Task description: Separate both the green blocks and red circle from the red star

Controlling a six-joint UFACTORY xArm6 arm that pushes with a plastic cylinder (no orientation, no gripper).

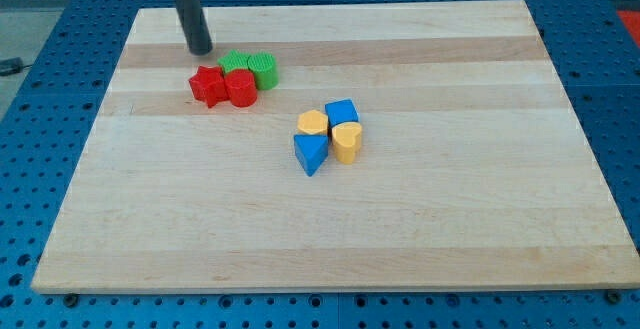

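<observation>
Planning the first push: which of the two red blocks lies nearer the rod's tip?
The red star, at the cluster's left end just below my tip; the red circle sits further right.

From my remote seat, my tip (201, 49) reads as dark grey, almost black, with a faint lighter sheen down the rod. The red star (207, 86) and the red circle (241, 88) share the same saturated red. The two green blocks, one star-like (235, 64) and one round (264, 70), are a bright grass green. The blue cube (342, 112) and the blue triangle (311, 153) are a strong mid blue. The yellow hexagon (313, 123) and the yellow heart-like block (346, 141) are a warm, orange-leaning yellow. The wooden board (450, 219) is pale maple in lengthwise strips of slightly differing tone. The surrounding table (620, 89) is blue, patterned with a regular grid of dark holes.
</observation>
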